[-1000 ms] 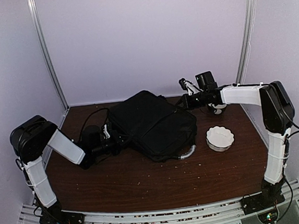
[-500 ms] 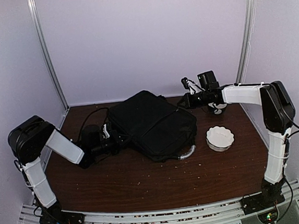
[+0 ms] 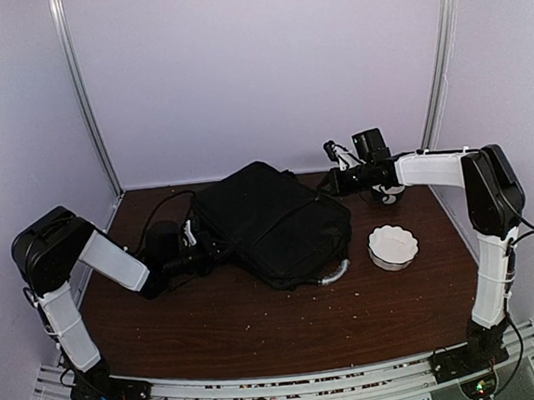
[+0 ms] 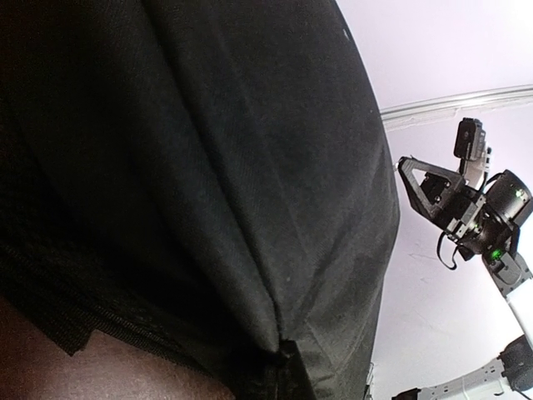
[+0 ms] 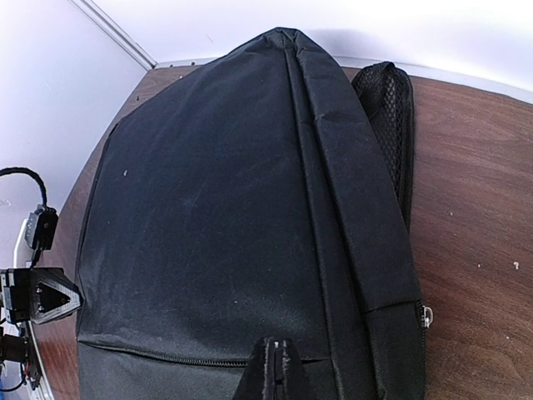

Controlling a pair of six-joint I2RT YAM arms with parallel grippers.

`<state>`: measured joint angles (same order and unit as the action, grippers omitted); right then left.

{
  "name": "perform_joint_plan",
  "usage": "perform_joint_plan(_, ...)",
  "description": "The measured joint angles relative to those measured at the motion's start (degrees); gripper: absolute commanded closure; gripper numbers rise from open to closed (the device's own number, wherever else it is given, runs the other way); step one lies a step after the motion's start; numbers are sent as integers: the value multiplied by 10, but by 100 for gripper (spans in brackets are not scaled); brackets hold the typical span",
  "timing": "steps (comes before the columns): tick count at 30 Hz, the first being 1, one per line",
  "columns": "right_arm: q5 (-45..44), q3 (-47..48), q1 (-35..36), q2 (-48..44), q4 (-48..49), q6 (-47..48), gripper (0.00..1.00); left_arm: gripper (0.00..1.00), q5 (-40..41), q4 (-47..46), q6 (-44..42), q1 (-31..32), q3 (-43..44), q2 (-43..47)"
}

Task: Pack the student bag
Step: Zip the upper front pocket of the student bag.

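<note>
The student bag (image 3: 271, 220), a large black backpack, lies flat in the middle of the table, its grey-silver handle (image 3: 335, 273) at the near right. My left gripper (image 3: 200, 254) is at the bag's left edge. In the left wrist view the black fabric (image 4: 208, 167) fills most of the frame and gathers into a pinched fold at my jaws. My right gripper (image 3: 337, 181) is at the bag's far right corner. In the right wrist view its fingers (image 5: 276, 368) are shut together where the zipper line (image 5: 166, 357) ends. The pull itself is hidden.
A white scalloped bowl (image 3: 393, 245) stands right of the bag. A small white and black object (image 3: 390, 195) sits behind the right gripper. White walls with metal posts close in the back and sides. A black mesh side pocket (image 5: 385, 108) sticks out of the bag.
My right gripper has shifted slightly to the right at the bag's corner. My left arm's elbow has moved a little to the left. The bag has barely moved.
</note>
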<state>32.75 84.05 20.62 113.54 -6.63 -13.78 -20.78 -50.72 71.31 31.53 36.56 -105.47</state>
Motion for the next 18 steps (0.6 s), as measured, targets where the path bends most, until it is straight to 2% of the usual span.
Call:
perform_joint_plan(2, 0, 1, 0, 0, -1, -2, 91, 97, 1, 20, -10, 0, 4, 10)
perform_joint_plan(7, -14, 9, -14, -2, -13, -2, 80, 69, 11, 100, -51, -3, 14, 43)
perform_joint_plan(10, -19, 9, -24, -17, -27, 3, 76, 58, 22, 167, -89, -6, 32, 72)
perform_joint_plan(14, -22, 9, -30, -62, -49, 21, 71, 53, 41, 294, -160, -7, 90, 114)
perform_joint_plan(18, -23, 24, -30, -120, -83, 61, 68, 53, 72, 411, -250, -8, 170, 141)
